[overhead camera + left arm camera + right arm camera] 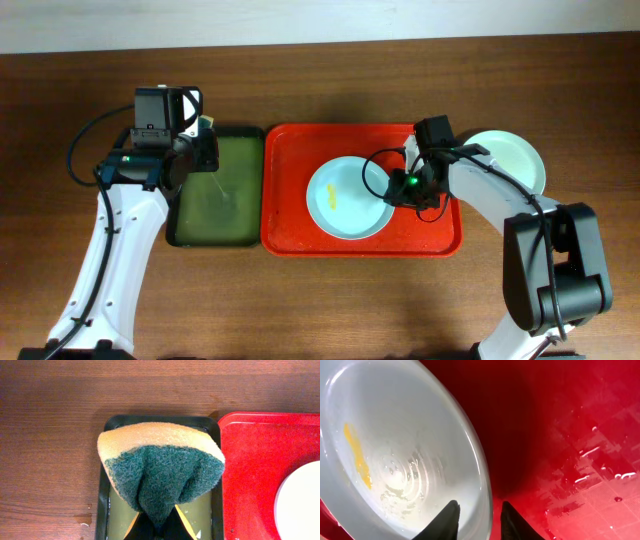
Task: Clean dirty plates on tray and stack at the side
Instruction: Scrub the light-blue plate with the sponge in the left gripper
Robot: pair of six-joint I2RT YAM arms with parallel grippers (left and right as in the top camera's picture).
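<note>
A pale blue plate [345, 208] with a yellow smear [357, 455] lies in the red tray [290, 200]. My right gripper [398, 187] is at the plate's right rim. In the right wrist view one finger rests inside the plate [395, 435] and the other outside its rim, so the gripper [479, 507] is closing on the rim. A wide shadow under that edge suggests it is raised. A pale green plate [515, 160] sits on the table right of the tray. My left gripper [160, 522] is shut on a yellow-and-green sponge [162, 465].
The sponge hangs over a narrow dark green-black tray [215, 237] holding yellowish liquid, directly left of the red tray [250, 460]. Water drops wet the red tray floor [580, 435]. Bare brown table surrounds both trays.
</note>
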